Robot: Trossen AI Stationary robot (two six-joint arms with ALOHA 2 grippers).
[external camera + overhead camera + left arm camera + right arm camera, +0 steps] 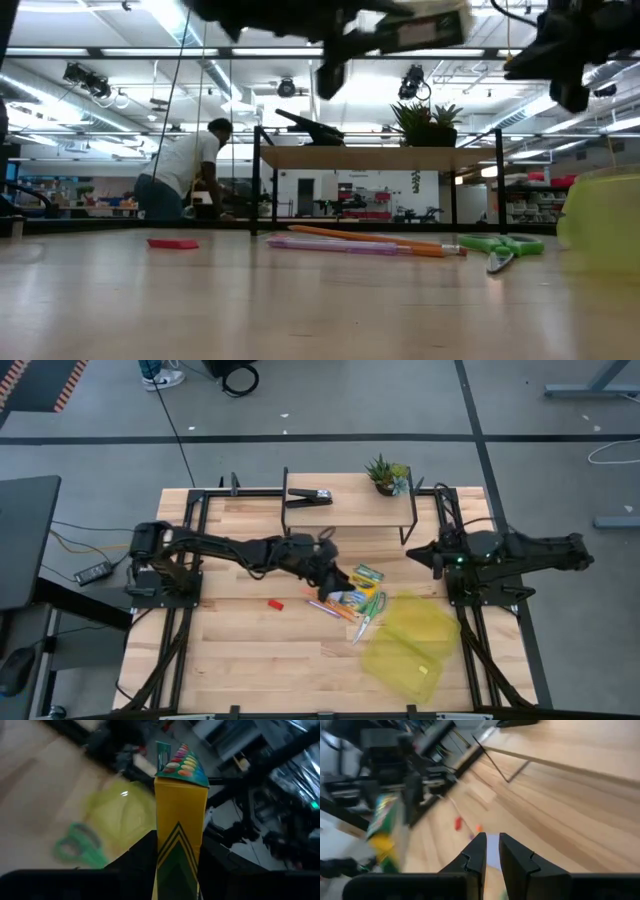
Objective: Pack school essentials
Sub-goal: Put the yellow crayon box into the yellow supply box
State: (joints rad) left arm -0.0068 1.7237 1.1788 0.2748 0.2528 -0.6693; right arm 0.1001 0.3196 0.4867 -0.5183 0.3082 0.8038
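Observation:
My left gripper (345, 574) reaches from the table's left to its middle and is shut on the yellow-green crayon box (368, 573), high above the wood in the low view (425, 27). Below it lie the pale blue notepad (349, 598), the orange and pink pencils (370, 241), and the green-handled scissors (503, 245) flat beside them. The tiny red piece (275, 603) lies alone to the left. A yellow see-through pouch (410, 645) lies flat near the right front. My right gripper (492, 845) is moving at the right, shut to a narrow slit. My left gripper pinches the crayon box between its two fingers at its green-striped end (179, 852), one finger (142, 855) on each broad side. The fingers come level from the table's left and lie along the box. The box is lifted clear, its coloured flap end (182, 765) pointing away toward the right.
A low wooden shelf (350, 510) on black legs stands at the far side, carrying a black stapler (310, 495) and a small potted plant (387, 475). Bare wood lies at the near left (240, 660). A person (190, 170) stands in the room beyond the table.

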